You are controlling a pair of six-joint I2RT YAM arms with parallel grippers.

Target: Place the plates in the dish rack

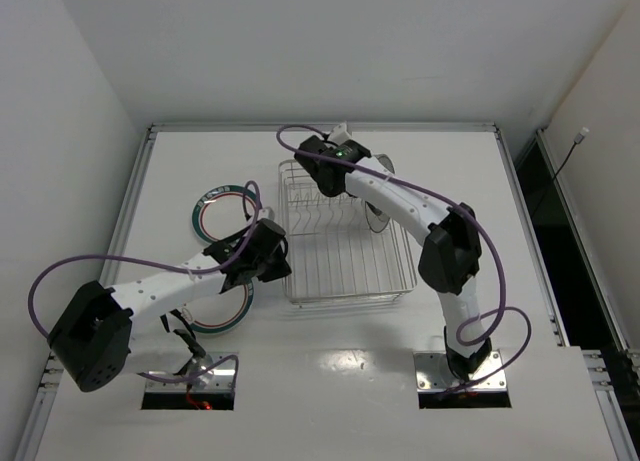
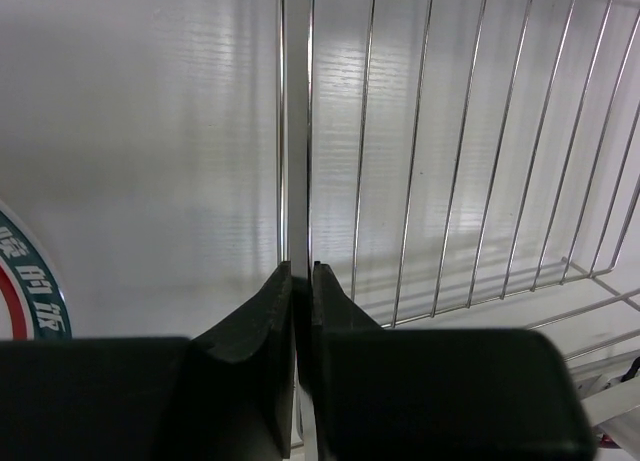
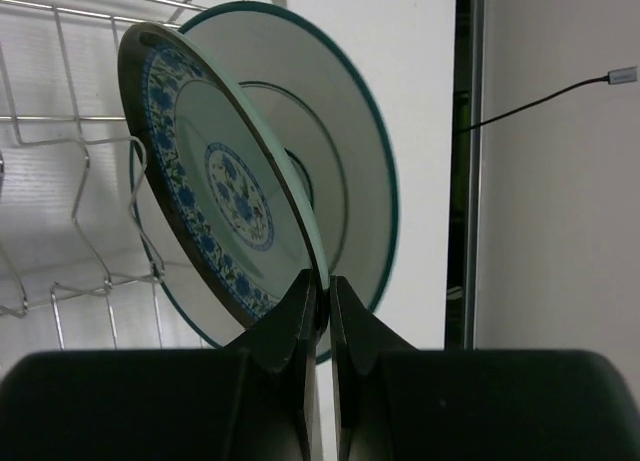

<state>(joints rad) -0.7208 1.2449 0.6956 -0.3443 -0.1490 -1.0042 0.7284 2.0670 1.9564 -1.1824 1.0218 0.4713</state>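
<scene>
Left: a rear plate and a front plate lie flat on the table. The left gripper is clenched on the left rim wire of the dish rack. Right: the right gripper pinches the rim of the blue patterned plate. This plate stands on edge just in front of a green-rimmed plate, beside the rack wires.

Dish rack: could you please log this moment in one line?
left gripper: shut on dish rack | right gripper: shut on blue patterned plate | two plates on table
</scene>
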